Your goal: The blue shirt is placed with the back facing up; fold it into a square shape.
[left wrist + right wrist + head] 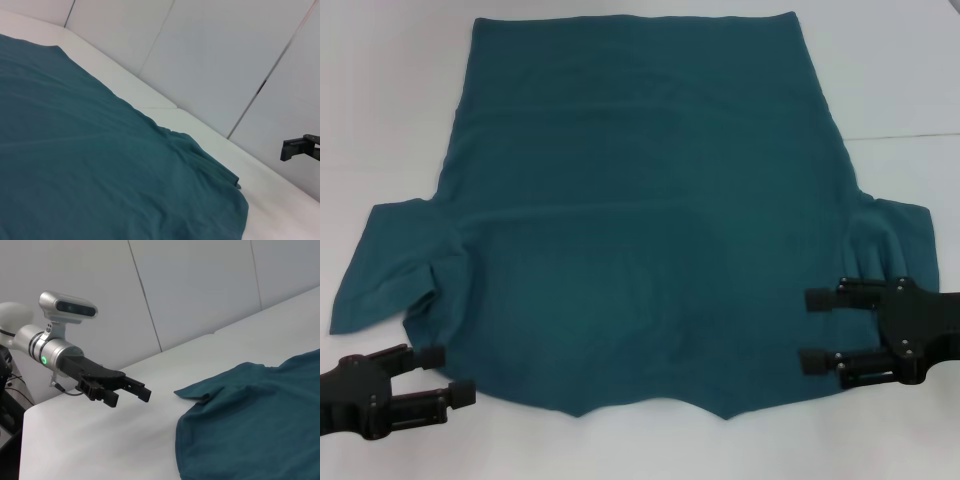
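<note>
Two black grippers are seen at the near edge of the head view, both with fingers spread apart and nothing held: the left gripper (445, 375) at about 8 o'clock, just off the shirt's near left corner, and the right gripper (817, 330) at about 4 o'clock, its fingertips over the cloth beside the right sleeve. Between and beyond them the blue shirt (640, 240) is laid flat, collar end toward the robot and hem toward 12 o'clock. No fold appears to be made yet; only the left sleeve is slightly crumpled, so the whole folding into a square is judged to remain. The shirt is carried by a white table (900, 90), and pale panelled walls (225, 60) are seen behind.
</note>
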Robot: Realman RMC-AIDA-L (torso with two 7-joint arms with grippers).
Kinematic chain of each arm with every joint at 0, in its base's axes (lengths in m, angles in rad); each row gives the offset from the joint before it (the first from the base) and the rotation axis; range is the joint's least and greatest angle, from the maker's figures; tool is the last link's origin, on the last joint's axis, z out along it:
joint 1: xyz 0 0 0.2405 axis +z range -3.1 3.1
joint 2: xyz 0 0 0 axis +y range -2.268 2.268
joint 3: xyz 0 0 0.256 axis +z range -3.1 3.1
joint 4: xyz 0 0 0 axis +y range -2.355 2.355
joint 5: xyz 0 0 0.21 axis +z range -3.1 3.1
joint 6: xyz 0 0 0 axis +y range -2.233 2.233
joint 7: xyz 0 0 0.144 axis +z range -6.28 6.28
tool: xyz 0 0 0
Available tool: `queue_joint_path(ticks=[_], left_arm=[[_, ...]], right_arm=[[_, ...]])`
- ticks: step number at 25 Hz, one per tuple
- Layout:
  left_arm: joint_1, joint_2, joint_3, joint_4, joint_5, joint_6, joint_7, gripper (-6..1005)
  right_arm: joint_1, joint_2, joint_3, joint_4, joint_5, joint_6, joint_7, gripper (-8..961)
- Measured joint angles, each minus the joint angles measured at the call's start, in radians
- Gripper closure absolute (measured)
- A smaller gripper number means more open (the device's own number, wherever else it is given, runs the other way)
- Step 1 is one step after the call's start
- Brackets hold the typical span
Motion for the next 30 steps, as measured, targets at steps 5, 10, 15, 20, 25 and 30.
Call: queue_joint_path(ticks=[5, 10, 15, 20, 25, 30], left_arm=[[0.001, -0.001, 0.0, 0.0, -0.001, -0.002, 0.0, 81], [0.001, -0.004, 0.0, 0.0, -0.004, -0.002, 0.001, 82], [0.002, -0.005, -0.002, 0.0, -0.007, -0.017, 0.002, 81], [0.001, -0.005, -0.01, 0.003, -0.009, -0.044, -0.018, 81], [0.001, -0.005, -0.04, 0.034, -0.012, -0.055, -0.06, 89], [0.007, -0.006, -0.087, 0.089, -0.012, -0.129, -0.144, 96]], right_arm=[[0.002, 0.003, -0.001, 0.0, 0.0, 0.001, 0.0, 27], [0.003, 0.003, 0.0, 0.0, 0.002, 0.001, 0.0, 26], [0.003, 0.004, 0.002, 0.0, 0.006, 0.001, 0.0, 26], [0.003, 0.006, 0.002, 0.0, 0.006, 0.003, 0.004, 26], [0.009, 0.006, 0.003, 0.0, 0.006, 0.018, 0.03, 27], [0.015, 0.007, 0.005, -0.001, 0.016, 0.04, 0.051, 27]])
